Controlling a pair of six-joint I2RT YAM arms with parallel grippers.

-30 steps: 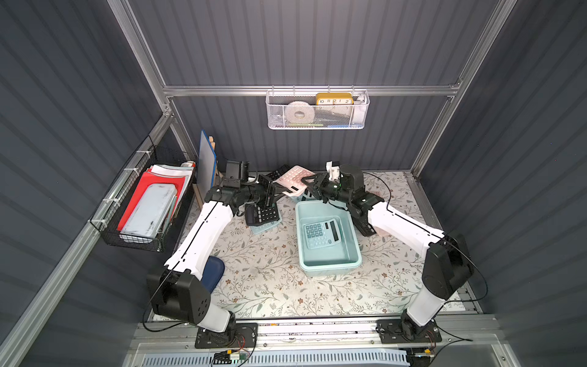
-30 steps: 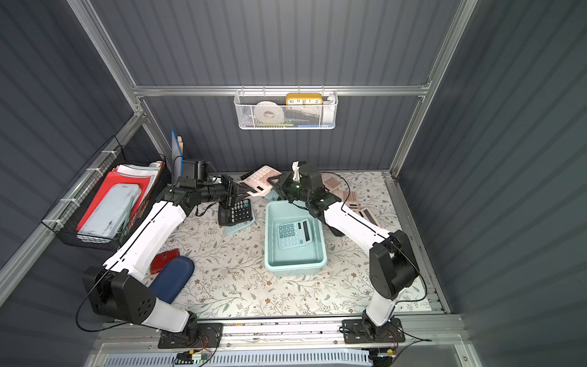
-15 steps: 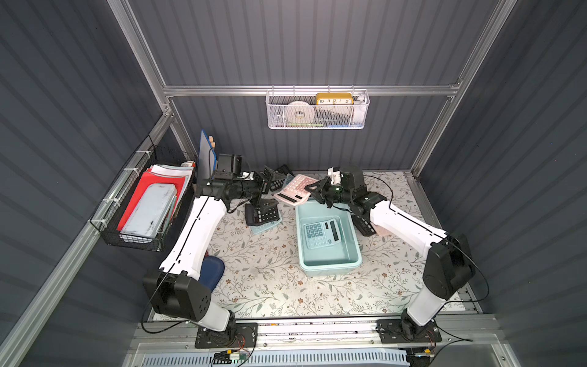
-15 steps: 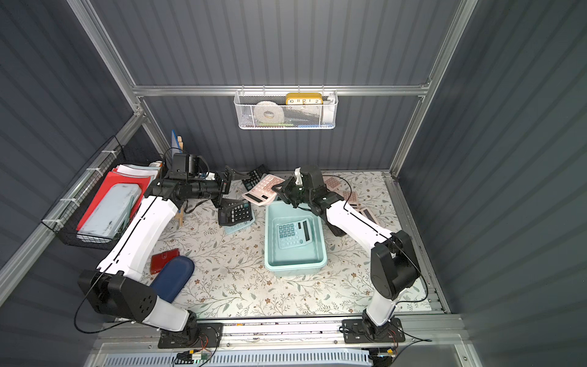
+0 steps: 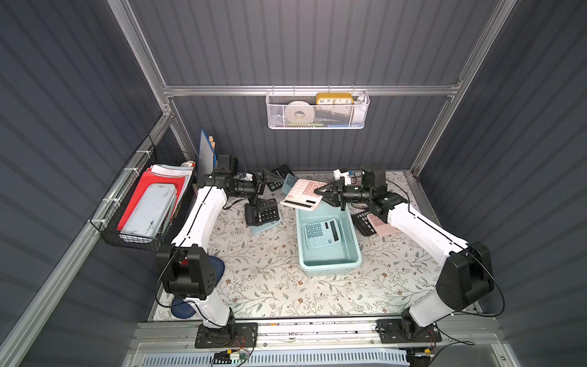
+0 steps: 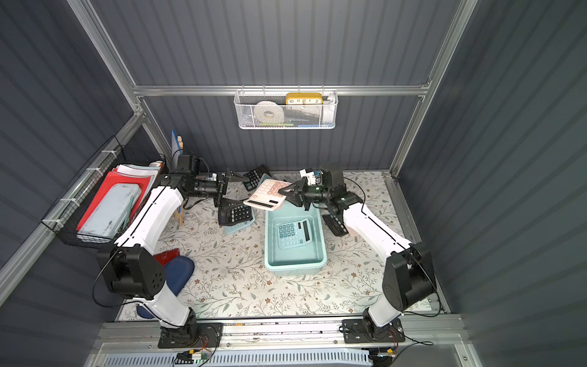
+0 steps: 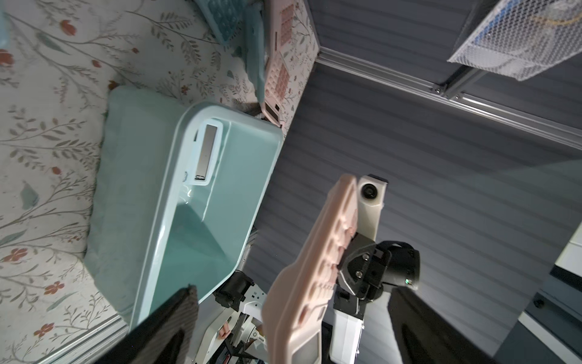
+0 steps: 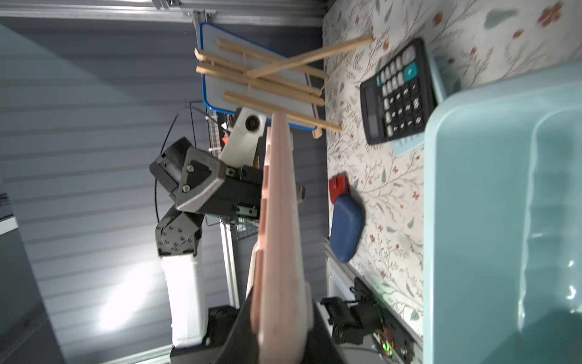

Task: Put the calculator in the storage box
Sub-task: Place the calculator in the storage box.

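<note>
- Can read only "10 11 12 1 2" on the yellow clock (image 5: 334, 98) in the white mesh basket (image 5: 317, 122) on the back wall; cannot make out key legends or a brand on any calculator, too small.
- Pinched in the right gripper (image 5: 321, 193) by one long edge: the pink calculator (image 5: 301, 193), aloft.
- Hangs over the far-left corner of the storage box (image 5: 330, 268), apart from the rim.
- Lies face up, long axis running roughly front to back, display end toward the arm bases, keys toward the back wall.
- Spread wide and holding nothing: the left gripper (image 5: 261, 188), near the calculator's other long edge, not touching.
- In both top views, can see a teal calculator (image 5: 320, 233) flat on the box floor; from the left wrist, only its display over the rim.
- From the left wrist, shows raised keys and display window in profile (image 7: 315, 268).
- From the right wrist, appears edge-on between the jaws (image 8: 280, 236); also shows a black calculator (image 8: 396, 94) on the cloth beside the box.
</note>
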